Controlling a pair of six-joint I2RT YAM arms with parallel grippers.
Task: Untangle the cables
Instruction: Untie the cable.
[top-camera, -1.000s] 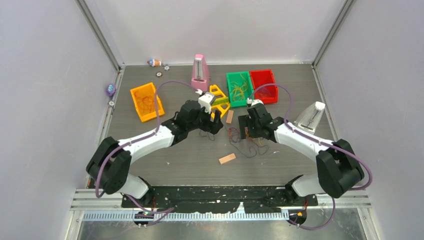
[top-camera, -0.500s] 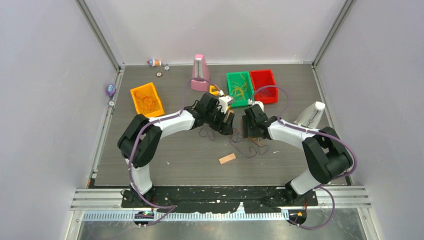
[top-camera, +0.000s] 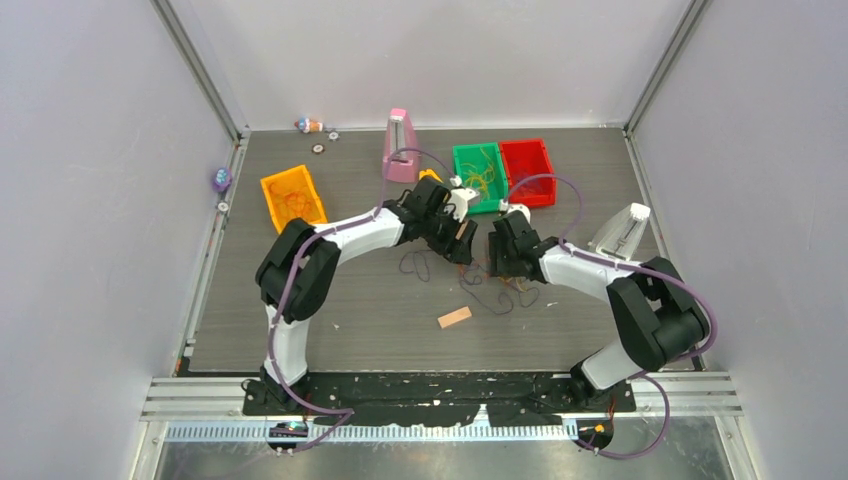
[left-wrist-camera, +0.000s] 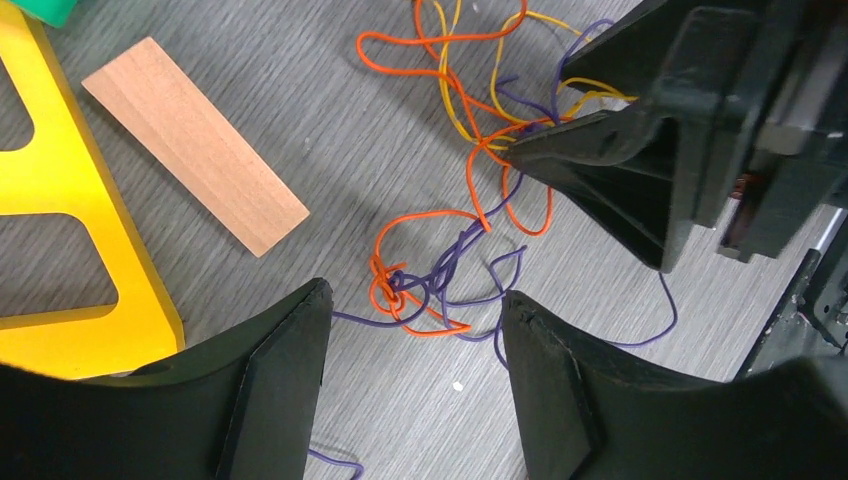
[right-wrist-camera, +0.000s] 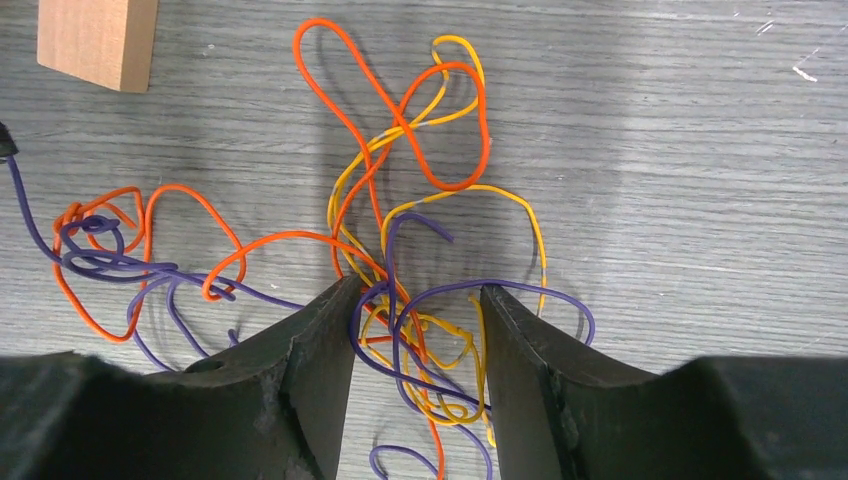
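The cables (top-camera: 497, 287) are a loose tangle of orange, yellow and purple strands lying on the grey table, just right of centre. My left gripper (top-camera: 462, 246) is open and low over the tangle's left end. In the left wrist view (left-wrist-camera: 412, 298) an orange-purple knot (left-wrist-camera: 398, 288) lies just beyond its spread fingertips. My right gripper (top-camera: 500, 266) is open and low over the tangle's middle. In the right wrist view (right-wrist-camera: 417, 290) several yellow, purple and orange strands (right-wrist-camera: 400, 120) run between its jaws. The right gripper's fingers (left-wrist-camera: 620, 170) also show in the left wrist view, touching the strands.
A wooden block (top-camera: 454, 317) lies in front of the tangle; another (left-wrist-camera: 195, 145) lies beside a yellow frame (left-wrist-camera: 60, 200). Green (top-camera: 478, 177), red (top-camera: 527, 170) and orange (top-camera: 293, 198) bins stand at the back. A pink metronome (top-camera: 398, 145) and a white one (top-camera: 620, 232) stand nearby.
My left arm has swung right and further out, bringing its gripper to the tangle's left end. My right gripper has lowered slightly over the tangle.
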